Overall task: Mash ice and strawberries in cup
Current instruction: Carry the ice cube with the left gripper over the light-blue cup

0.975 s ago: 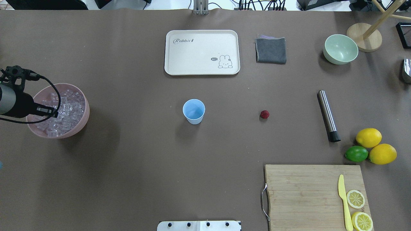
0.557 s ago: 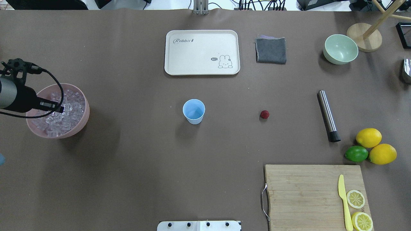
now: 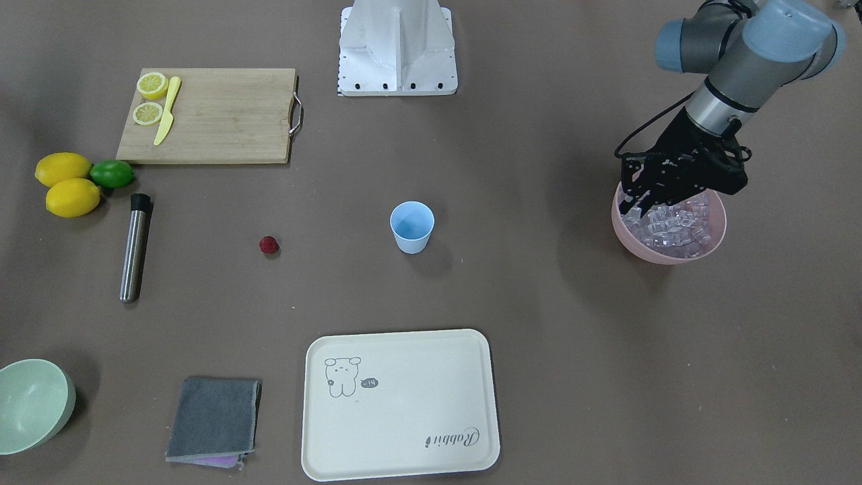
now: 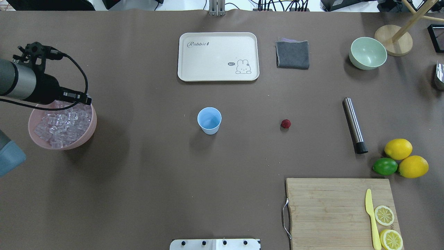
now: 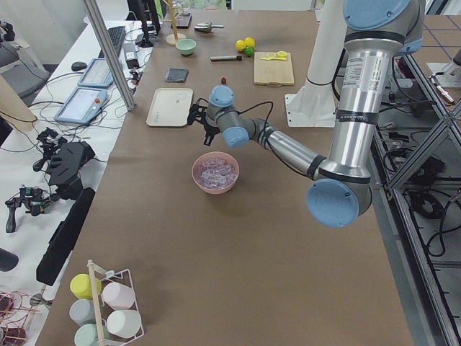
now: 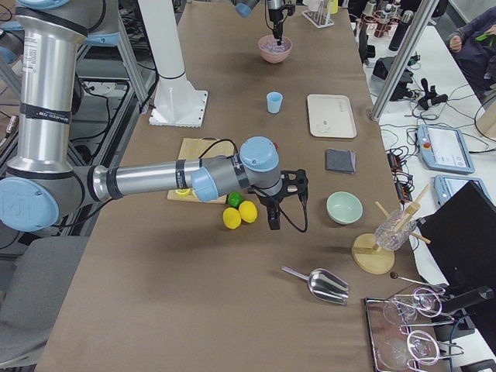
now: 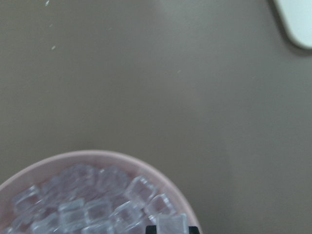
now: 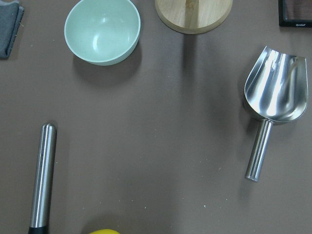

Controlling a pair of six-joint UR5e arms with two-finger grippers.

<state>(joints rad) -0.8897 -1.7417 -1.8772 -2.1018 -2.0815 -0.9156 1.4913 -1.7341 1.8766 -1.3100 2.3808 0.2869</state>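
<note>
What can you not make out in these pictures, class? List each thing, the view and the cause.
Right gripper: only in the exterior right view; out of frame in the others.
Left gripper: left wrist view's bottom edge cuts its fingertips; overhead, its wrist covers them.
Ice: lower cubes buried in the pink bowl.
Scoop: overhead's right edge cuts it.
Strawberry: a speck in the exterior left view.

Glassy clear ice (image 4: 62,126) — matt plastic cup (image 4: 209,119), wooden board (image 4: 329,208)

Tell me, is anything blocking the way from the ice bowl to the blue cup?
Nothing visible: only bare table lies between the ice in the pink bowl and the cup. The strawberry sits beyond the cup.
</note>
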